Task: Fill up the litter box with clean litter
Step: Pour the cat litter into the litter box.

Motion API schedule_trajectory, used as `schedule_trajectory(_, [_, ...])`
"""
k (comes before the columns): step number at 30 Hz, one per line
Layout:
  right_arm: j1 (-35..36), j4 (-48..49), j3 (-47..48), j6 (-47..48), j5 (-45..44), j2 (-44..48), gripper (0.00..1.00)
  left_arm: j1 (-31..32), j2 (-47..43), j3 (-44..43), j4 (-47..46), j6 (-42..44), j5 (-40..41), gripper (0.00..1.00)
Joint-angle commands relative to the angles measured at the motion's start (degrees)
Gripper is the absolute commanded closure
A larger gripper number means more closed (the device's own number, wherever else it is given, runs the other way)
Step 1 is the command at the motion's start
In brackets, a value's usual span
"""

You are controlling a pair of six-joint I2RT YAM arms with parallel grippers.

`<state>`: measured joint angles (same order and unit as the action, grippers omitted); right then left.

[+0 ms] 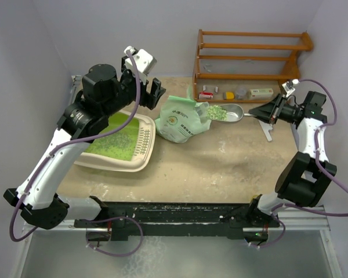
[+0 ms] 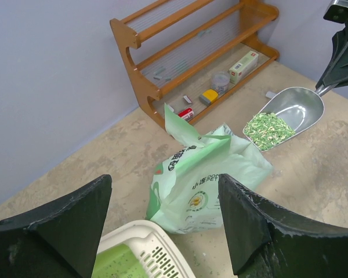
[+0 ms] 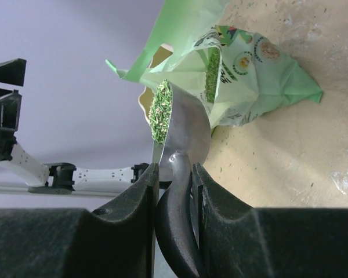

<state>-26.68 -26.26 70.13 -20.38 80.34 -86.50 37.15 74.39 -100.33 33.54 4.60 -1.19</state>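
Note:
The litter box, cream with a green inside, lies at the table's left; its slotted grille faces the bag. Clean litter covers part of its floor. My right gripper is shut on the grey handle of a metal scoop, held level just right of the light green bag. A heap of clean litter fills the scoop's front end, close to the bag's open mouth. My left gripper hangs open and empty above the box's grille end, beside the bag.
A wooden rack stands against the back wall with several small items on its lowest shelf. A small pale object lies on the table below the right gripper. Walls close in on the left, back and right.

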Motion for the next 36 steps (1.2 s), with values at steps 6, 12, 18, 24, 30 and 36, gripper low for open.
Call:
schedule_trajectory(6, [-0.1,-1.4,9.0,-3.0,7.1,4.7,1.0,0.0,-3.0,1.4,-4.2,-2.1,1.4,0.29])
schedule_trajectory(12, [0.0,0.2,11.6,-6.4,6.7,5.6,1.0,0.0,-2.3,0.8,-4.2,-2.4,1.6,0.29])
schedule_trajectory(18, [1.6,11.5,10.2,-17.6,5.9,6.9,1.0,0.0,-0.1,-2.6,-1.7,-2.8,2.2,0.29])
schedule_trajectory(24, [4.0,27.4,6.9,-33.3,3.9,8.0,1.0,0.0,-0.7,-2.2,-2.4,-3.2,2.4,0.29])
schedule_trajectory(30, [8.4,40.1,6.3,-43.7,1.2,7.2,1.0,0.0,-1.4,-2.0,-2.3,-3.4,2.6,0.29])
schedule_trajectory(36, [12.6,52.9,6.7,-55.1,-1.4,5.2,1.0,0.0,-2.3,-1.9,-1.8,-3.5,3.8,0.29])
